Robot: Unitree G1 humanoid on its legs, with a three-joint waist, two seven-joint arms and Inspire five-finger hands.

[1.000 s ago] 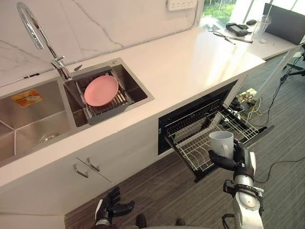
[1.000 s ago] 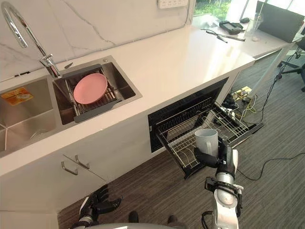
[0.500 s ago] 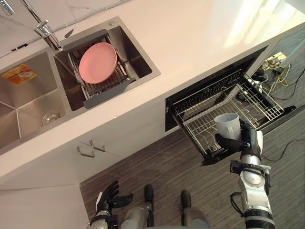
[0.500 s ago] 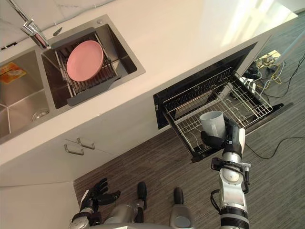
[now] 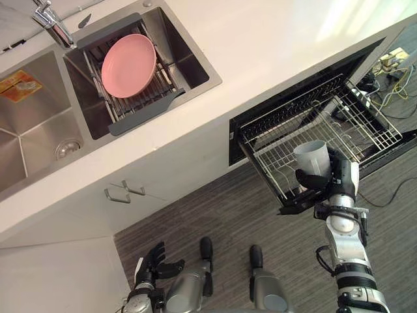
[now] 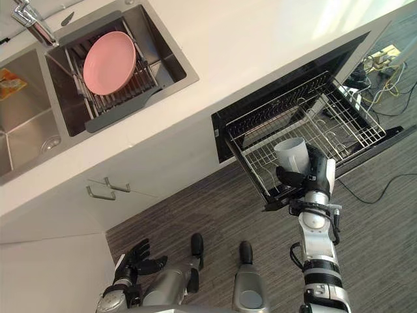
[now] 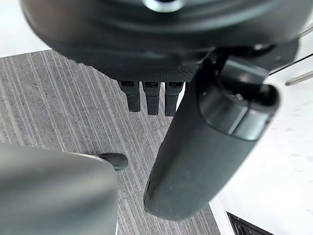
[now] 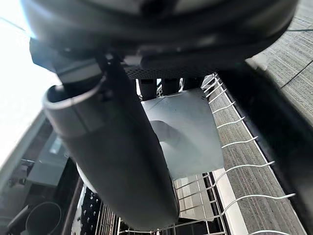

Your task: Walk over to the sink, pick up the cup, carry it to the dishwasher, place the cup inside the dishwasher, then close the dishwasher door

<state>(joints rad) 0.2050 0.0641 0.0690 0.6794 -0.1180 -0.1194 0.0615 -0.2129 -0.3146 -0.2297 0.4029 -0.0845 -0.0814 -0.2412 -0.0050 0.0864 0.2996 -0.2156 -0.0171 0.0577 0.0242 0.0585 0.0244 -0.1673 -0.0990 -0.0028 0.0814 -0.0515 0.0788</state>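
Observation:
A white cup [image 5: 312, 158] stands upright in my right hand [image 5: 333, 182], whose thumb and fingers curl round it. The cup [image 6: 292, 154] hangs over the front part of the pulled-out wire rack [image 5: 365, 127] of the open dishwasher [image 5: 306, 98]. In the right wrist view the cup [image 8: 188, 132] shows past my thumb [image 8: 112, 156], above the rack wires [image 8: 234, 191]. My left hand [image 5: 151, 264] hangs low beside my body, fingers relaxed and holding nothing; its fingers [image 7: 151, 95] point at the floor.
A pink plate [image 5: 128, 64] lies on a drain rack in the sink [image 5: 39, 124] at the upper left, by the tap [image 5: 52, 16]. The white counter [image 5: 260, 45] runs above the dishwasher. Cupboard handles [image 5: 124, 192] sit below the sink. Cables [image 5: 391, 65] lie on the floor at the far right.
The camera has tipped downward and the whole picture has shifted. My right hand has carried the cup a little further over the rack's front. The left hand hangs as before.

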